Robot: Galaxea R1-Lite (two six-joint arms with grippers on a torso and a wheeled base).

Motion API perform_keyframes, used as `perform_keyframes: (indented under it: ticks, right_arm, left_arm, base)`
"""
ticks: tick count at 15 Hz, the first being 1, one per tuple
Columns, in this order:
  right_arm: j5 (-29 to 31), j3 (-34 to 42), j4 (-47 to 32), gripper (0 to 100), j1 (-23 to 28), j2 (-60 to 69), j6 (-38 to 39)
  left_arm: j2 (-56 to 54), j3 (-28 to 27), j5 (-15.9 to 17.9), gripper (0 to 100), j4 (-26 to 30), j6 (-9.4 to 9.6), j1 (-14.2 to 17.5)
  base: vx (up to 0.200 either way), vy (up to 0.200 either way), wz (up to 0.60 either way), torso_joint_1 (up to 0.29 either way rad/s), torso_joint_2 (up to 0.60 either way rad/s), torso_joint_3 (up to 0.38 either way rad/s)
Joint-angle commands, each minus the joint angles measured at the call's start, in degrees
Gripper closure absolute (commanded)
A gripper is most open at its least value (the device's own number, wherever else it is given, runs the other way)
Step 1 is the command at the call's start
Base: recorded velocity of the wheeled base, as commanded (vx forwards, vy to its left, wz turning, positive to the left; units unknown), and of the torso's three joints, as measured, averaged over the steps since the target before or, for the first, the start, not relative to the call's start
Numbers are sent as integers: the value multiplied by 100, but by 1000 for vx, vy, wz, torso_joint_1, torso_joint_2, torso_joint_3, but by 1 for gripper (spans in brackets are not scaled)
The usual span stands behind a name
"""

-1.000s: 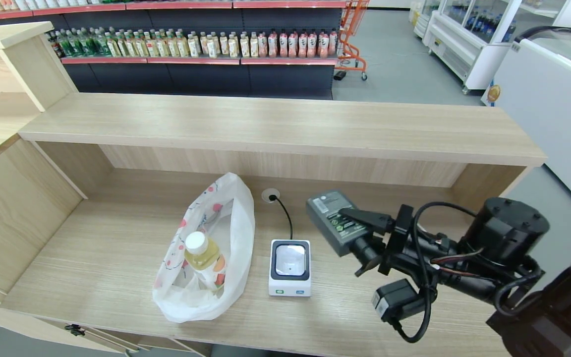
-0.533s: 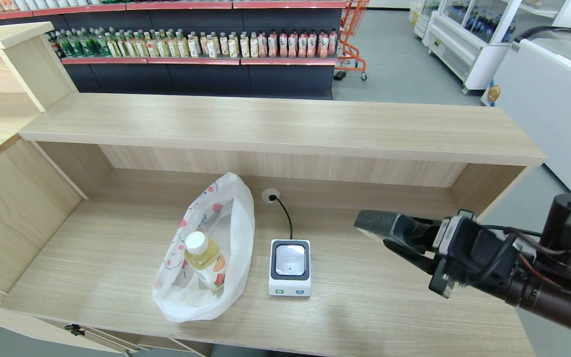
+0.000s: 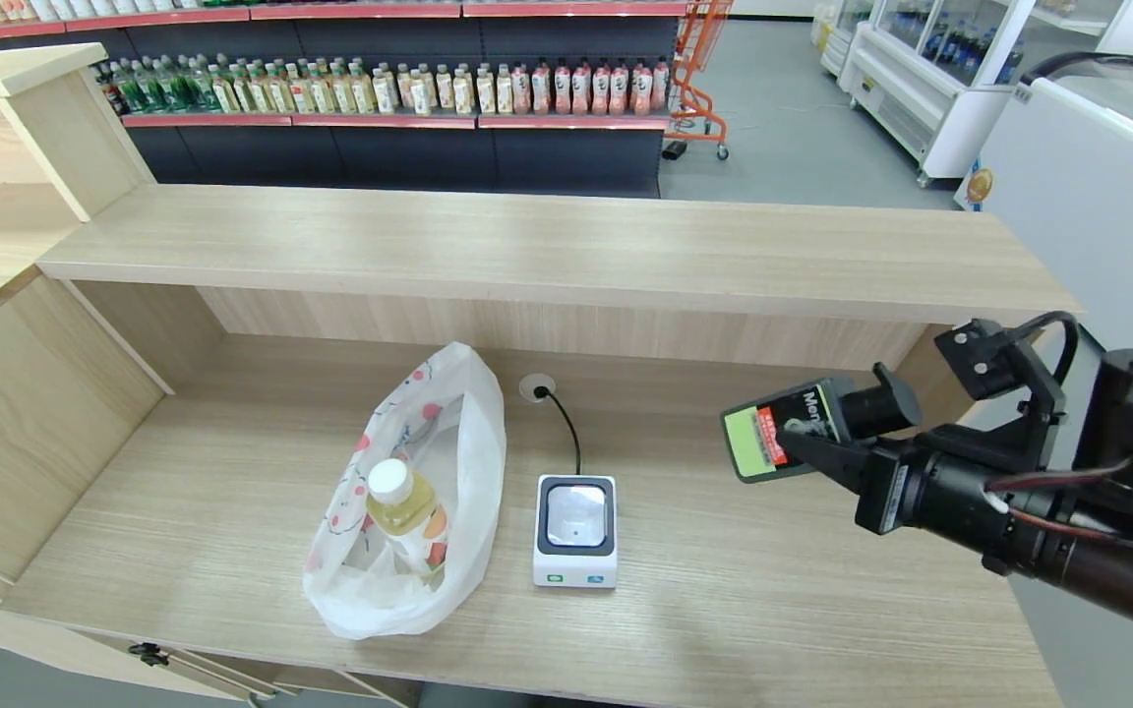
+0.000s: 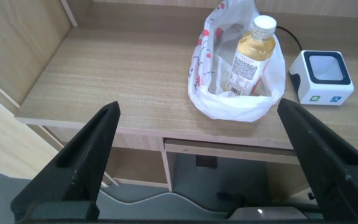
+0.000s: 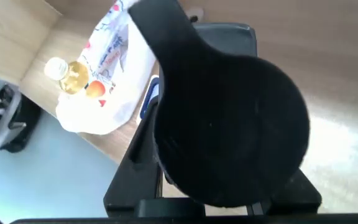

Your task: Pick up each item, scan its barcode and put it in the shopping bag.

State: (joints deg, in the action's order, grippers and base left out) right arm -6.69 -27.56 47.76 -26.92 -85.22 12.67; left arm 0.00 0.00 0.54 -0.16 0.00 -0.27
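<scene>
The dark grey box (image 3: 758,444) hangs in the air over the right part of the desk (image 3: 232,511), well to the right of the scanner (image 3: 575,529). The right gripper (image 3: 812,438) is clamped on the box's right end, so most of the box juts out to the left of the fingers.

Over the last second the wrist has rolled. The grey printed face that was turned up just right of the scanner has gone out of sight, and a green and red face now shows. The box has also drawn away to the right.

I judge this a flip to bring the barcode side toward the scanner's upward window. If so, the scan is not yet done, and the box must come back left.

Left of the scanner lies the open shopping bag (image 3: 476,442), with a bottle (image 3: 404,516) in it. At the desk's near edge the left gripper (image 4: 199,112) is empty, its jaws spread wide.
</scene>
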Motion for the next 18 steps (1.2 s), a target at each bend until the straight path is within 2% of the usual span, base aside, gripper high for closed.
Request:
perform_keyframes:
  ticks: [1, 4, 10, 12, 16, 18]
  right_arm:
    - [186, 67, 14, 100, 11, -425, 236]
    - [256, 32, 31, 100, 11, -750, 544]
    - [221, 32, 58, 100, -42, -908, 632]
    - [124, -39, 49, 100, -226, -891, 896]
    - [124, -56, 49, 100, -525, -908, 904]
    - [116, -65, 49, 100, -578, -926, 913]
  left_arm:
    - [0, 0, -1, 0, -2, -9, 0]
    - [0, 0, -1, 0, -2, 9, 0]
    - [9, 0, -1, 0, -2, 0, 0]
    - [9, 0, -1, 0, -2, 0, 0]
    - [0, 0, -1, 0, -2, -18, 0]
    - [9, 0, -1, 0, -2, -26, 0]
  base:
    - [0, 0, 0, 0, 0, 0]
    - [0, 0, 0, 0, 0, 0]
    - [0, 0, 0, 0, 0, 0]
    - [0, 0, 0, 0, 0, 0]
    - [0, 0, 0, 0, 0, 0]
    - [0, 200, 0, 0, 2, 2]
